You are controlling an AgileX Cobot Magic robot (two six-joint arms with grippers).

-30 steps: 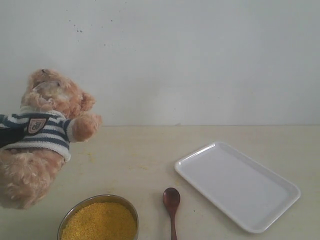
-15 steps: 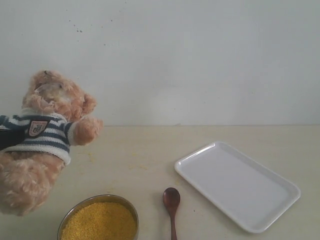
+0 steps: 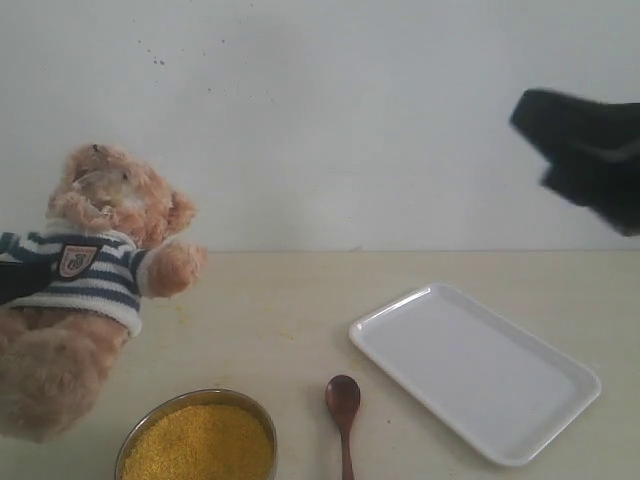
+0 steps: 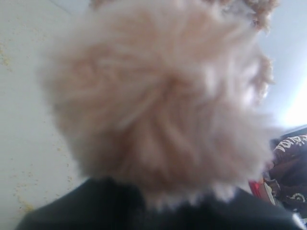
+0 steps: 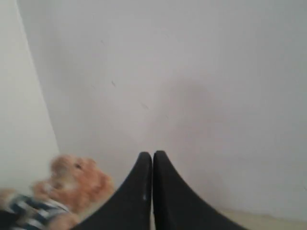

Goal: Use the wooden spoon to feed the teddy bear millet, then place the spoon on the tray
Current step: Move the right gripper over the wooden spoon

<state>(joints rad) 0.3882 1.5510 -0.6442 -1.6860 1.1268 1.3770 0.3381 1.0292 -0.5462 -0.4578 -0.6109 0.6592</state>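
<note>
The teddy bear [image 3: 90, 270] hangs tilted above the table at the left, and my left gripper [image 3: 18, 278] is shut on its striped torso from the left edge. In the left wrist view its blurred fur [image 4: 158, 96] fills the picture and hides the fingertips. The millet [image 3: 200, 445] fills a metal bowl [image 3: 135, 432] at the front, below the bear. The wooden spoon [image 3: 343, 400] lies on the table between the bowl and the white tray [image 3: 480, 370]. My right gripper [image 3: 525, 115] [image 5: 152, 155] hovers high at the upper right, shut and empty, well above the tray.
A plain white wall stands behind the beige table [image 3: 270, 300]. The tray lies at an angle on the right half. The bear [image 5: 72, 184] also shows small and blurred in the right wrist view.
The right arm has come into the exterior view at the upper right. The bear has sunk slightly and turned a little more upright in the left gripper.
</note>
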